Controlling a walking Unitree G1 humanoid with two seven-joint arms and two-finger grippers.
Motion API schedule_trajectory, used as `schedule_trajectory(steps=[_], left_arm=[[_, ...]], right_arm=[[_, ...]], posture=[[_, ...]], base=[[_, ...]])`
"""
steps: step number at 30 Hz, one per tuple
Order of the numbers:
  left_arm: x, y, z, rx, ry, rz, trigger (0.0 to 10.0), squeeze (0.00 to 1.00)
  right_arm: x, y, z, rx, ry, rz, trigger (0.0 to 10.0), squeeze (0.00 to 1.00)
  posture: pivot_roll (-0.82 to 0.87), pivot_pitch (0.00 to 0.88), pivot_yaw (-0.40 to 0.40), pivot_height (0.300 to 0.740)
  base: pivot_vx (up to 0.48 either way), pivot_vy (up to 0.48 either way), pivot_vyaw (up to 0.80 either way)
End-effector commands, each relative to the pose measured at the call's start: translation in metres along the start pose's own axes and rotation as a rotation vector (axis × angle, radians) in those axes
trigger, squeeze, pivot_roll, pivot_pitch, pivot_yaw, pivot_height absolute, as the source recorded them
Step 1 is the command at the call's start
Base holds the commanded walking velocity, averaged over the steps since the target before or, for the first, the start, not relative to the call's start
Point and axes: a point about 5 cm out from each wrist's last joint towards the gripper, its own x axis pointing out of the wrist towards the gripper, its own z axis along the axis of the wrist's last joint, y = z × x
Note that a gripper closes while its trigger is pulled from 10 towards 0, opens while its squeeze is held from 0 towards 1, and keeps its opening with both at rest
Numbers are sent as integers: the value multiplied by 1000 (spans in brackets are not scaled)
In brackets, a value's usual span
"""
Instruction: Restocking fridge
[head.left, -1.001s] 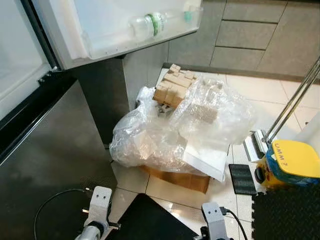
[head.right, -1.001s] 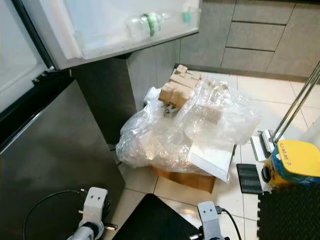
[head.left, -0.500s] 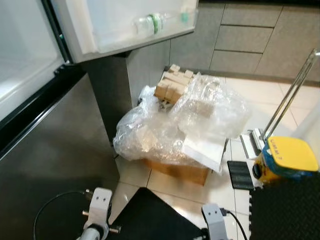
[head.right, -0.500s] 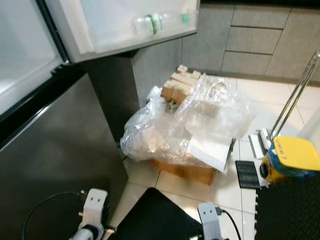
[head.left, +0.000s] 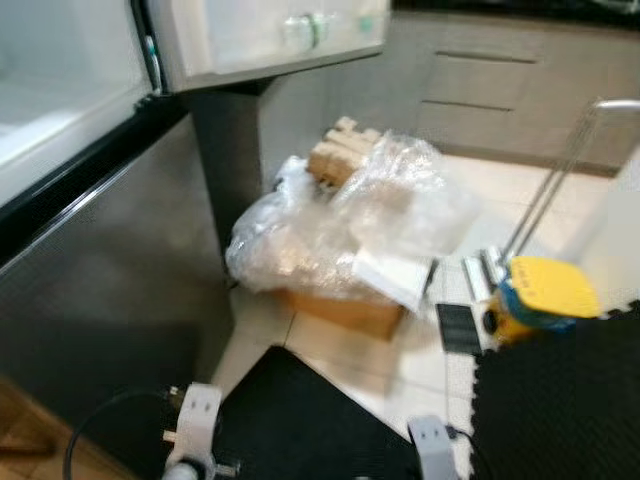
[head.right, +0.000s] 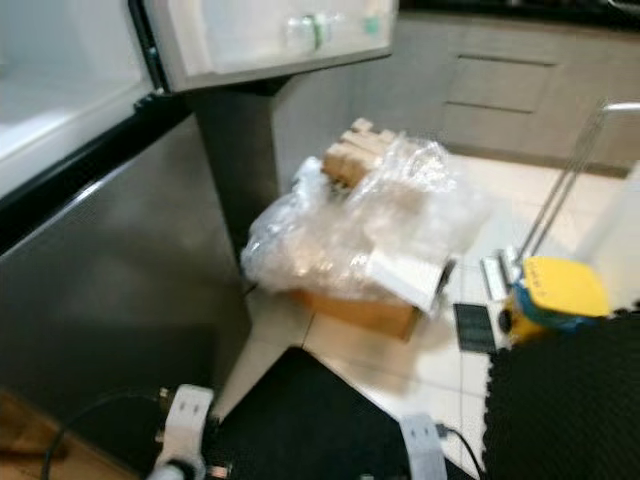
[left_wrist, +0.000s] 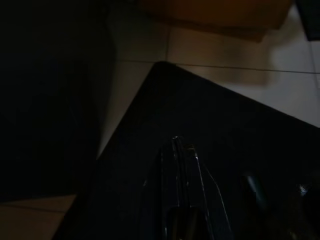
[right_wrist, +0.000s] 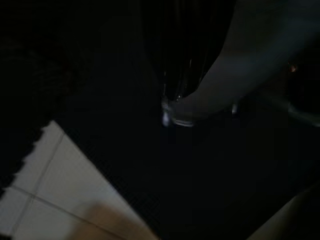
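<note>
Fridge door (head.left: 270, 40) hanging open up top, bottle (head.left: 305, 30) sitting in door shelf. Cardboard box (head.right: 360, 312) sitting on tile floor (head.left: 420, 360) beside fridge, crumpled plastic wrap (head.left: 340, 235) heaped over it, small cartons (head.left: 338, 155) poking out behind. Yellow machine (head.left: 545, 295) sitting off right. Both arms hanging low over black mat (head.left: 300, 420). Left gripper (left_wrist: 182, 150) looking clenched, nothing in it; right gripper too dark, can't tell.

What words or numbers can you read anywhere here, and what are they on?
None can be read now.
Yellow machine top: any marking is too blurred to read.
Bottle in the fridge door shelf: its green label is too small and blurred to read.
</note>
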Motion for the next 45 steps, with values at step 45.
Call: schedule_trajectory(steps=[45], left_arm=[[0, -8, -5, 36, 40, -21, 10000, 0]], right_arm=[[-1, -6, 1, 5, -10, -9, 10000, 0]], posture=[[-92, 84, 17, 740]], base=[[-100, -74, 0]])
